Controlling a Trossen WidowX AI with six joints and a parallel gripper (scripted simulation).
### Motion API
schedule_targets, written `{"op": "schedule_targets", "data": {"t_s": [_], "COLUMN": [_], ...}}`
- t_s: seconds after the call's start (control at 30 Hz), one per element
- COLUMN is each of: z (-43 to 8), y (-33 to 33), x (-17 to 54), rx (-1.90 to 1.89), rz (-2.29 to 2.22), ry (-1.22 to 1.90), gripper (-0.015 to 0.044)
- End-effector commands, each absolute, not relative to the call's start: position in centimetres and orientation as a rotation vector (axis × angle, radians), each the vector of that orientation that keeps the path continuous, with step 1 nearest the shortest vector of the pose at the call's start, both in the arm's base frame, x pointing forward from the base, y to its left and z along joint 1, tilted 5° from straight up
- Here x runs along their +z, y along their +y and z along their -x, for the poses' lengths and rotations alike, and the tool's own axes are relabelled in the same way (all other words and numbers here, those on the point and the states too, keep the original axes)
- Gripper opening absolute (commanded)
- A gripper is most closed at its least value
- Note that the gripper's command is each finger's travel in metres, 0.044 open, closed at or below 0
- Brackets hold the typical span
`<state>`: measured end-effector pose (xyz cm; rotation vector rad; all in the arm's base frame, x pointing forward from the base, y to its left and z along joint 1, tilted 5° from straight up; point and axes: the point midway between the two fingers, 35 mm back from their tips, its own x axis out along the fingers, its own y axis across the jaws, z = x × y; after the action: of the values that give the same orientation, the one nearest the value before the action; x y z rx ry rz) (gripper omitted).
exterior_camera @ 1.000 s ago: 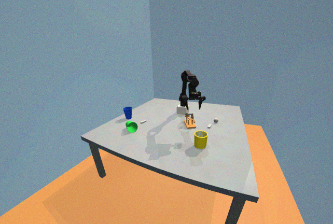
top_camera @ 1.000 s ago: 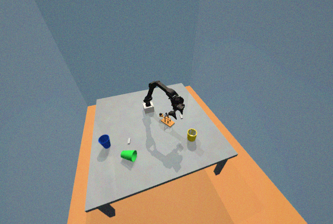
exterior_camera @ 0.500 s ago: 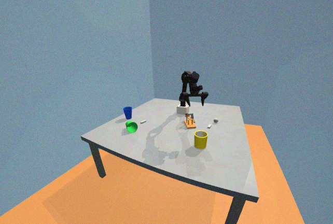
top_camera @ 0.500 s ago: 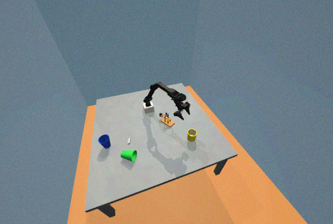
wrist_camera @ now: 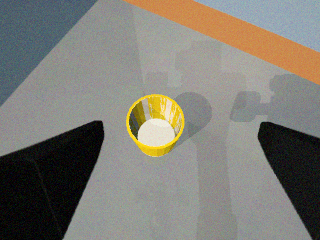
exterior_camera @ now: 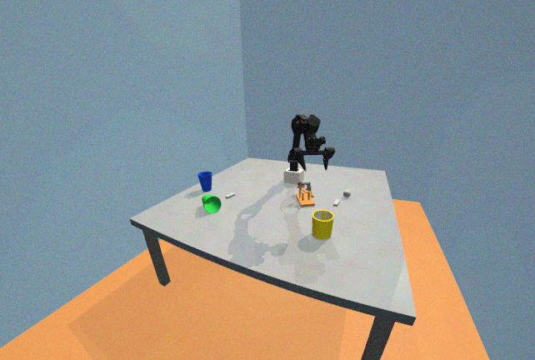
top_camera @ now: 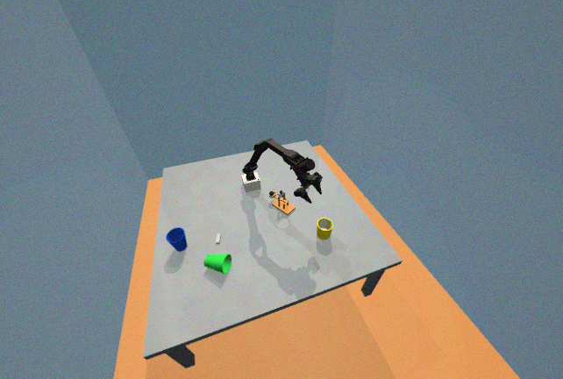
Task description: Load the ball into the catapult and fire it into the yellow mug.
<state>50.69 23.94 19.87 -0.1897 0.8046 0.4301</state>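
The ball (top_camera: 272, 193) (exterior_camera: 300, 183) is seated in the catapult (top_camera: 283, 206) (exterior_camera: 306, 202) for throwing, while the jaws (top_camera: 316, 197) (exterior_camera: 315, 169) are held released and empty aloft, perhaps so the yellow mug (top_camera: 324, 232) (exterior_camera: 322, 226) (wrist_camera: 156, 150), nearer and right, can be sighted for aiming.
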Motion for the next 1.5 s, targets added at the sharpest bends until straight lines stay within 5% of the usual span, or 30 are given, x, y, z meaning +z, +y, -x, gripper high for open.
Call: {"op": "schedule_targets", "data": {"t_s": [0.0,0.5,0.93,1.47], "z": [-50.7,-50.7,-50.4,-41.3], "y": [24.0,24.0,24.2,26.4], "x": [20.0,20.0,19.6,13.0], "rx": [0.431,0.431,0.435,0.539], "rz": [0.184,0.184,0.199,0.599], "ry": [0.802,0.802,0.812,1.029], "gripper": [0.0387,0.0000,0.0000,0.0000]}}
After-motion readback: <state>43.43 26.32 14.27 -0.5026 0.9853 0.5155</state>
